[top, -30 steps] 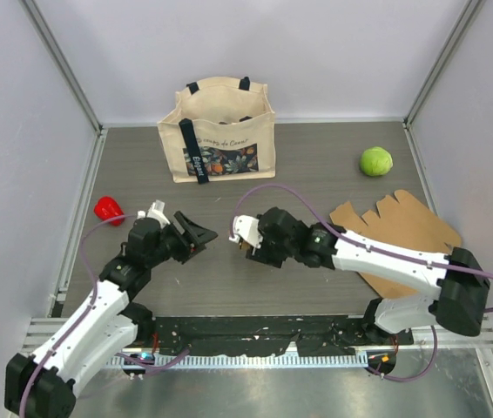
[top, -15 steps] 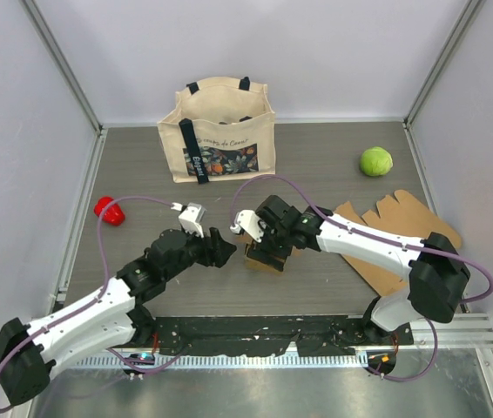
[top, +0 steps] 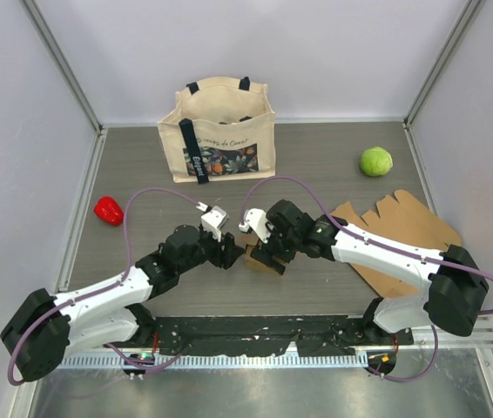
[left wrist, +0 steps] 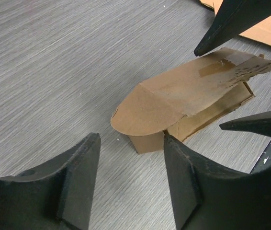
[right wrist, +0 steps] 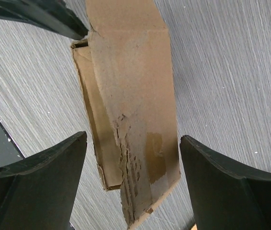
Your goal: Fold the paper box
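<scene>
box: the small brown paper box [top: 261, 258] lies on the table [top: 334, 174], directly between the two grippers, which point at it from opposite sides.
left gripper: the left gripper [left wrist: 130, 139] has its jaws partly apart and holds nothing. The box's rounded end sits just ahead of the fingertips, not between them.
right gripper: the right gripper [right wrist: 131, 139] has its jaws spread wide. The box lies below the gap, and table shows between it and each finger. No grip on it.
done so far: the side walls look raised, so the box reads as a shallow tray. The lid flap [left wrist: 174, 96] lies over the top.
lid condition: the top is scuffed and torn toward the far end, seen from the left jaws, with a shiny strip like tape.
left to do: the rounded tongue [left wrist: 138, 112] juts past the front wall and a gap shows under it. I judge it untucked, so pressing the lid down and tucking it in remain.
spare sheet: a flat cardboard cutout [top: 408, 228] lies well behind the right jaws, unfolded.
</scene>
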### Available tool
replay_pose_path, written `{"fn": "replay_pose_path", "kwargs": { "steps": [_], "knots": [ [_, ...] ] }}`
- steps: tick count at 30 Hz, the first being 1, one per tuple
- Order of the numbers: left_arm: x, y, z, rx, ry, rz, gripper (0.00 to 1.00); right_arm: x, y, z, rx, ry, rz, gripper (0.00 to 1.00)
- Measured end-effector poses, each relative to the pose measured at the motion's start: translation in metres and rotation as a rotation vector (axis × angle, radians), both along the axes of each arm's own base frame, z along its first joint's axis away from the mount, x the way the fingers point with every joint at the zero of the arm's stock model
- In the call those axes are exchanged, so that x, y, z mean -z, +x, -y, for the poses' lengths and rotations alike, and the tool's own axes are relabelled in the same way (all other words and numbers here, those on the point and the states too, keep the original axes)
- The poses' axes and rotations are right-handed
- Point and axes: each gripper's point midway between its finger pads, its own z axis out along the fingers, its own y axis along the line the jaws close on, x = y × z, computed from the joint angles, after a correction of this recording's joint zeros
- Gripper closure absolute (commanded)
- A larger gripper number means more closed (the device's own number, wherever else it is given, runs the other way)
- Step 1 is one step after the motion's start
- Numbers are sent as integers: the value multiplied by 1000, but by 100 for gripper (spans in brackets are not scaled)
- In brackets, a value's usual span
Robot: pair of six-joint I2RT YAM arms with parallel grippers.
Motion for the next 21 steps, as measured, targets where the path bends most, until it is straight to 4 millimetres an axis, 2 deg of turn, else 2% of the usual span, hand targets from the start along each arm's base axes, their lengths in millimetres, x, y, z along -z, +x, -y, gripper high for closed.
{"fn": "replay_pose_path", "kwargs": {
  "steps": [5, 8, 21],
  "knots": [
    [-2, 6, 6, 10, 12, 12, 51, 1, 1, -1, 2, 4, 6, 21],
    [-12, 9, 9, 15, -1, 38, 53, 3, 1, 0, 4, 1, 7, 22],
    [-33, 14, 27, 64, -16, 47, 84, 2, 6, -3, 13, 9, 22, 27]
  ]
}}
